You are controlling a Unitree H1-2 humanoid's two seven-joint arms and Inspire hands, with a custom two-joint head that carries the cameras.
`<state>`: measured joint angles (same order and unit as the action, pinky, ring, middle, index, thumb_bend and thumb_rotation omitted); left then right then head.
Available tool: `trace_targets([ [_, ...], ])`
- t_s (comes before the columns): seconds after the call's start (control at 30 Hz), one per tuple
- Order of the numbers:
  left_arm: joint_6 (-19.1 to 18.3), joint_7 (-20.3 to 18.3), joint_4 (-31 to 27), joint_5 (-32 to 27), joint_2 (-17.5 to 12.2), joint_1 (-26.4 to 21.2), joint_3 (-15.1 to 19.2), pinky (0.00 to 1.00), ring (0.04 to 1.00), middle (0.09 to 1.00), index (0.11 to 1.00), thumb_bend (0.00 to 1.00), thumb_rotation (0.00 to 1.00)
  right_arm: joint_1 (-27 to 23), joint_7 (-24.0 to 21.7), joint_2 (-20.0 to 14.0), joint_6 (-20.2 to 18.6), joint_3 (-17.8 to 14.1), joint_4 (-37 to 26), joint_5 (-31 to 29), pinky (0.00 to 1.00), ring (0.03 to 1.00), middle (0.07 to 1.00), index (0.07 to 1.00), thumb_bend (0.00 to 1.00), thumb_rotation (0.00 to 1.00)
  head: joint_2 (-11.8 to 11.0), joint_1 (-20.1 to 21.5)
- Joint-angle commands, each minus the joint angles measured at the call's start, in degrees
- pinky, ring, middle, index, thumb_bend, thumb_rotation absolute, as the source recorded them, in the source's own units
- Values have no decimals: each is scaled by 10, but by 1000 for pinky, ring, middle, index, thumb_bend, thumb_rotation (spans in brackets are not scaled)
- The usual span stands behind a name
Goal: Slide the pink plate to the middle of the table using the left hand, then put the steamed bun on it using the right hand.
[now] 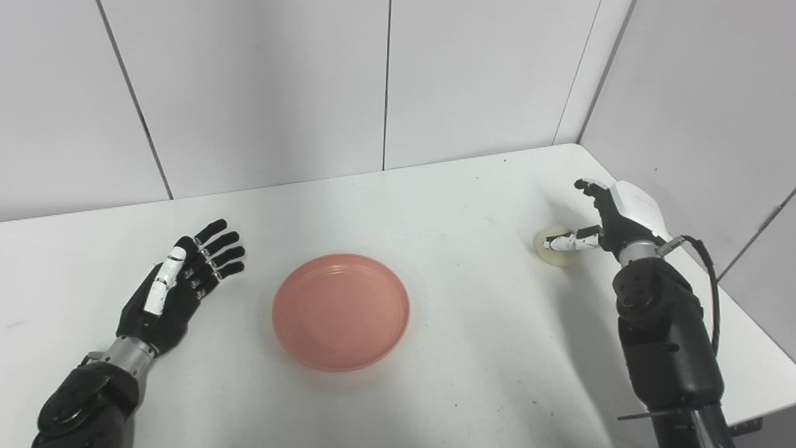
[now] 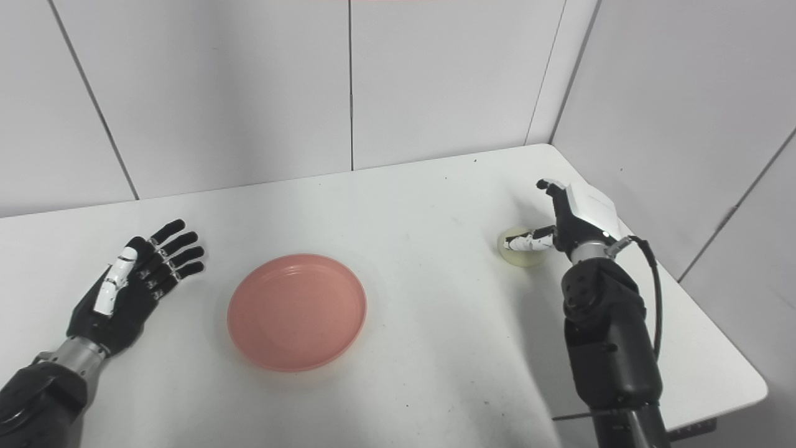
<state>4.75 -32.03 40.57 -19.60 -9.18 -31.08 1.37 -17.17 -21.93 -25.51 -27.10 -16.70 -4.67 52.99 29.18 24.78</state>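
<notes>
White table against grey wall panels; nothing lies between plate and bun. Round pink plastic plate sits empty near the table's middle, near side. Small pale round steamed bun rests on the table at far right, well apart from the plate. Left hand lies just left of the plate, palm up, fingers spread, holding nothing. Right hand is at the bun, thumb over it, fingers apart above; grip not closed.

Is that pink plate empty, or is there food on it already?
Empty. The pink plate shows only its bare inside; the steamed bun sits on the table by the right hand.
</notes>
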Motion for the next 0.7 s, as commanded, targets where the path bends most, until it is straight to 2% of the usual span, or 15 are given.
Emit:
trace_targets([
  [0.0, -53, 13, 46, 25, -15, 61, -7, 810, 828, 852, 840, 514, 850, -26, -3, -12, 2, -7, -1, 13, 700, 817, 855, 814, 791, 272, 0, 0],
  [0.23, -54, 11, 41, 23, -18, 63, -9, 808, 827, 851, 839, 510, 849, -31, 11, -19, 2, -2, 38, -9, 697, 801, 838, 800, 826, 297, 5, 4],
  [0.5, -60, 11, 35, 21, -20, 64, -9, 804, 825, 852, 839, 513, 841, -33, 17, -31, 2, 26, 62, -11, 708, 798, 825, 788, 833, 344, 11, 6],
  [0.67, -66, 12, 27, 22, -21, 66, -10, 802, 825, 851, 839, 509, 841, -32, 29, -37, 2, 36, 71, -27, 680, 762, 795, 776, 838, 332, 14, 6],
])
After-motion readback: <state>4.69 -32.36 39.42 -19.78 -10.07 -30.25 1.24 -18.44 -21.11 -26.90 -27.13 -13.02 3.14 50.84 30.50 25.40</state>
